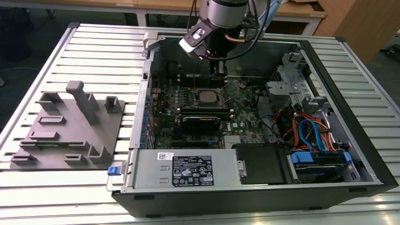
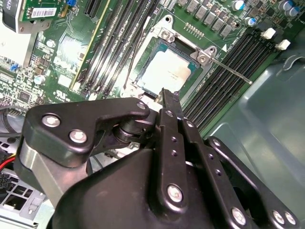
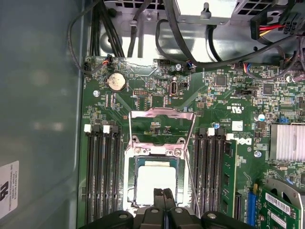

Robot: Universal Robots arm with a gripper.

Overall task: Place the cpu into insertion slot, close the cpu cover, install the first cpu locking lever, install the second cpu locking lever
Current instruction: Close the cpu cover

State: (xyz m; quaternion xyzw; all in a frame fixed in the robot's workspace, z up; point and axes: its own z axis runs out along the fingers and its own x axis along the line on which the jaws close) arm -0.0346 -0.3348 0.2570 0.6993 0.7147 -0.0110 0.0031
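Exterior view: the gripper hangs inside the open computer case, low over the motherboard and near the cpu, which lies flat at mid-board. Second wrist view: the fingers are pressed together with no gap to be seen and carry nothing. Their tips stand at one edge of the cpu; whether they touch it you cannot tell. One thin wire locking lever juts out free beside the socket. First wrist view: the cpu is seated in the insertion slot. The cpu cover is swung back open, with board showing through its cut-out. Handling, as a judgement: treat the cpu as light, rigid and smooth-topped, with delicate contacts beneath. It wants no further pressing, and edge contact only. Expect the cover to be thin, stiff sheet metal, light and hinged; bear on the free edge of its frame, away from the hinge. Expect the lever to be springy wire that resists, so take it near its free end.
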